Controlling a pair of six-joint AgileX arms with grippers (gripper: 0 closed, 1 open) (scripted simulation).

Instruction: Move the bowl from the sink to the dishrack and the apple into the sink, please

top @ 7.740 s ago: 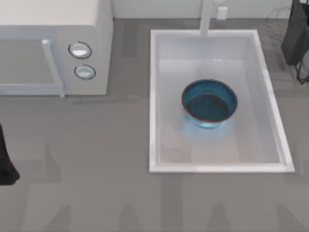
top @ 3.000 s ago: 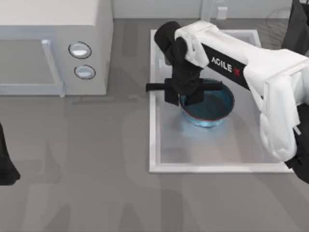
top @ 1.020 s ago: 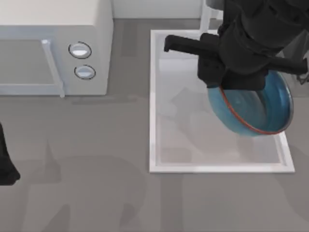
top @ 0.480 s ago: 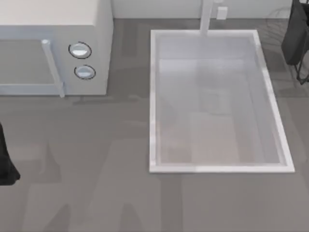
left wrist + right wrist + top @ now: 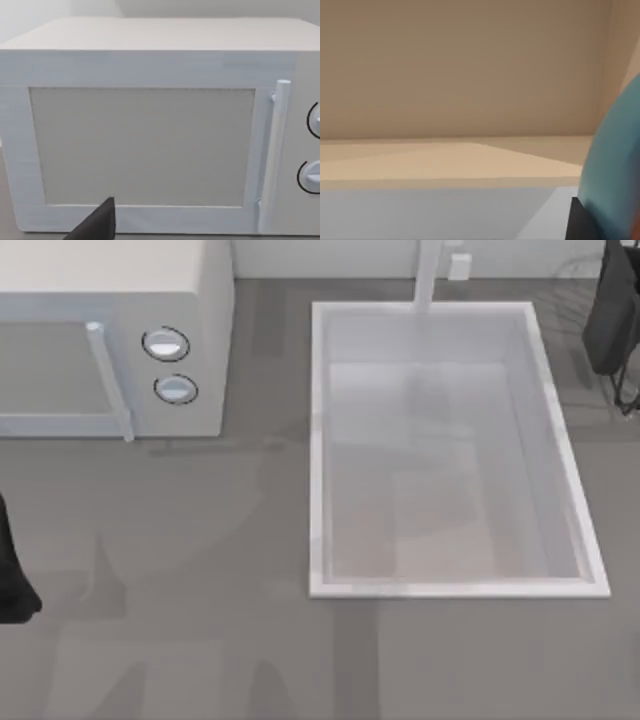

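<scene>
Right gripper's fingers: can't tell, though the bowl (image 5: 615,170) sits close against its wrist camera, so probably carried. Glossy, rigid, likely slippery; pinch the rim. Sink (image 5: 318,440) at 3 o'clock; left arm parked.

A dark part of the left arm (image 5: 12,570) is seen at the left edge of the top view, parked. One dark fingertip (image 5: 97,225) of the left gripper is seen in the left wrist view. A dark finger (image 5: 582,220) of the right gripper is seen pressed against the bowl (image 5: 615,170).
</scene>
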